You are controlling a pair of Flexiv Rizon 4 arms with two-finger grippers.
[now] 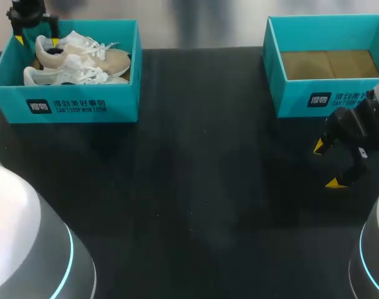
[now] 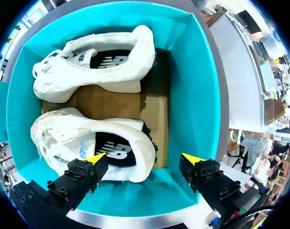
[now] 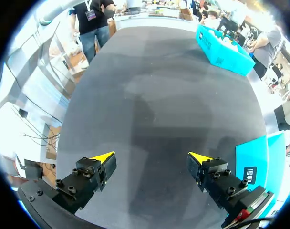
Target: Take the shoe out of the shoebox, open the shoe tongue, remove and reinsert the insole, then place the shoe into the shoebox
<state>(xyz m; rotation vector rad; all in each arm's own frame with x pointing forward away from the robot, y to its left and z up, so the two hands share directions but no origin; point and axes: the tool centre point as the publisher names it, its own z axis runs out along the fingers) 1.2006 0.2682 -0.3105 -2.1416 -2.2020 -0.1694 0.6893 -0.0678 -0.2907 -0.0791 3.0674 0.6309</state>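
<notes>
Teal shoebox (image 1: 122,107) holding shoes (image 1: 83,60) bears white print (image 1: 66,106).

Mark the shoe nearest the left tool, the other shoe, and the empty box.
Near shoe (image 2: 64,136), left wrist view, on its white upper.
Far shoe (image 2: 130,78), left wrist view, on its white side.
Empty box (image 1: 289,98), head view, on its front wall.

Right shoebox (image 1: 283,87) cut by view's edge; left arm (image 1: 28,11) cropped; nearer shoe (image 2: 73,138) partly behind left end effector (image 2: 145,160).
</notes>
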